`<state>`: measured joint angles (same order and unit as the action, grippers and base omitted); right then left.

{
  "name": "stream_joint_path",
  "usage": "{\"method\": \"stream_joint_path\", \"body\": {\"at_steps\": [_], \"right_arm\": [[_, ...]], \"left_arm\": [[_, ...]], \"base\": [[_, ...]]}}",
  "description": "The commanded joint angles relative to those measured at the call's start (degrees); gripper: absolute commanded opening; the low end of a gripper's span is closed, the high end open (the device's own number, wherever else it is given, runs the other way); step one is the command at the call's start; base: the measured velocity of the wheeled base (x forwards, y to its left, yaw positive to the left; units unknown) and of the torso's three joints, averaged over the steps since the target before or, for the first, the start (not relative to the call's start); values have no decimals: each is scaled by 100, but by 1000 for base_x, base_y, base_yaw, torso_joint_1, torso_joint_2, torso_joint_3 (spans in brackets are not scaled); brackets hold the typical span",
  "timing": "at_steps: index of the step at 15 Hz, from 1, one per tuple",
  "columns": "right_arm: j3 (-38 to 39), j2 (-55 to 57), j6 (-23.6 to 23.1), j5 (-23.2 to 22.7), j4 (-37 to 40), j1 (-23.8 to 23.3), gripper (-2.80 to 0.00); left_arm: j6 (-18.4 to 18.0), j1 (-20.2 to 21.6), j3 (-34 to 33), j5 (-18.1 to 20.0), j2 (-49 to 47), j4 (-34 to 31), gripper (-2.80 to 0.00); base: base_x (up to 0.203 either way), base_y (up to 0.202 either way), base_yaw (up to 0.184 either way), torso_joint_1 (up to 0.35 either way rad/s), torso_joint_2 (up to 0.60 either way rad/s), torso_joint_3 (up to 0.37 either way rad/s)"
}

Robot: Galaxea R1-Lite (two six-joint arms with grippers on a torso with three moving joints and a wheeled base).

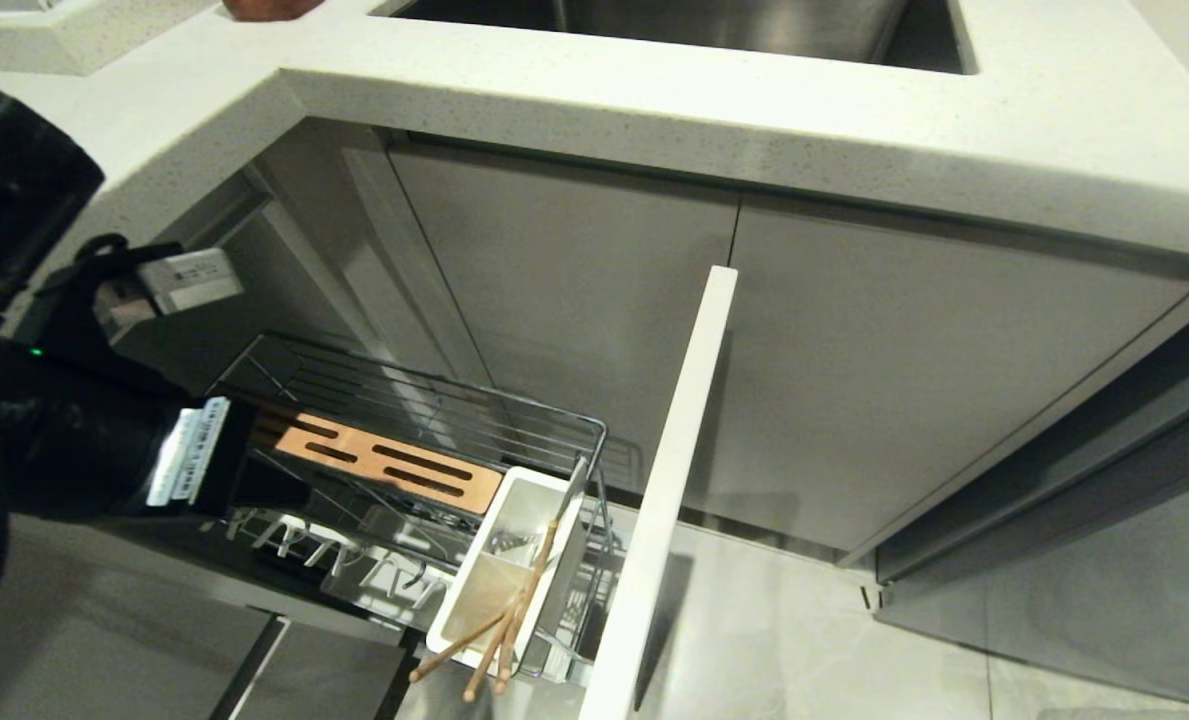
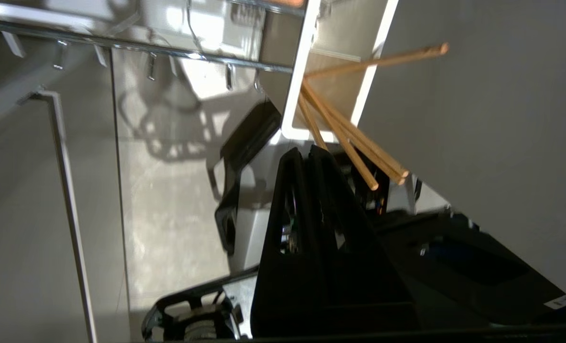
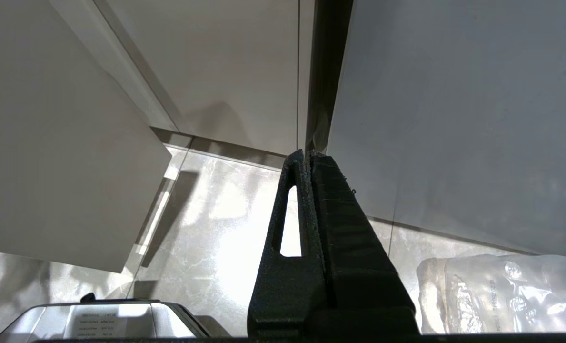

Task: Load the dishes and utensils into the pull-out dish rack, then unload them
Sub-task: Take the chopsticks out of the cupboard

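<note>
text: none legible | white sticker [image 1: 187, 452] on left arm: print too small to read | label [image 3: 103, 320] on grey box, right wrist view: lines of print unreadable | clear bag [image 3: 501, 295]: faint lettering, unreadable

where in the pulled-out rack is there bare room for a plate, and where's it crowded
Free: the prong row between the wooden strip and the rack's near edge holds nothing, and the wire shelf behind the strip is bare. Crowded: the white caddy by the cabinet front, with chopsticks sticking out.
</note>
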<state>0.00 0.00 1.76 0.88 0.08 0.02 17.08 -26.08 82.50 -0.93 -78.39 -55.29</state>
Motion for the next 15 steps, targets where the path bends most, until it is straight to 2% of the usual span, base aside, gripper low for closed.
{"method": "stream_joint_path", "body": {"at_steps": [1, 3, 7, 8, 12, 15], "right_arm": [[11, 0, 0, 0, 1, 6, -280], [17, 0, 0, 0, 1, 6, -280], [9, 0, 0, 0, 1, 6, -280], [15, 3, 2, 0, 1, 6, -280], [17, 0, 0, 0, 1, 2, -280], [16, 0, 0, 0, 1, 3, -280]], "left_arm": [[20, -157, 39, -7, -480, -132, -280], [40, -362, 195, 2, -972, -705, -280], [432, -629, 868, 224, -1936, -1972, -280], [456, -639, 993, 273, -2087, -2091, 0], [504, -659, 1202, 351, -2516, -2146, 0], [788, -639, 1223, 349, -2890, -2198, 0]], "base": [[0, 0, 0, 0, 0, 0], [0, 0, 0, 0, 0, 0], [0, 0, 0, 0, 0, 0], [0, 0, 0, 0, 0, 0], [0, 0, 0, 0, 0, 0], [0, 0, 0, 0, 0, 0]]}}
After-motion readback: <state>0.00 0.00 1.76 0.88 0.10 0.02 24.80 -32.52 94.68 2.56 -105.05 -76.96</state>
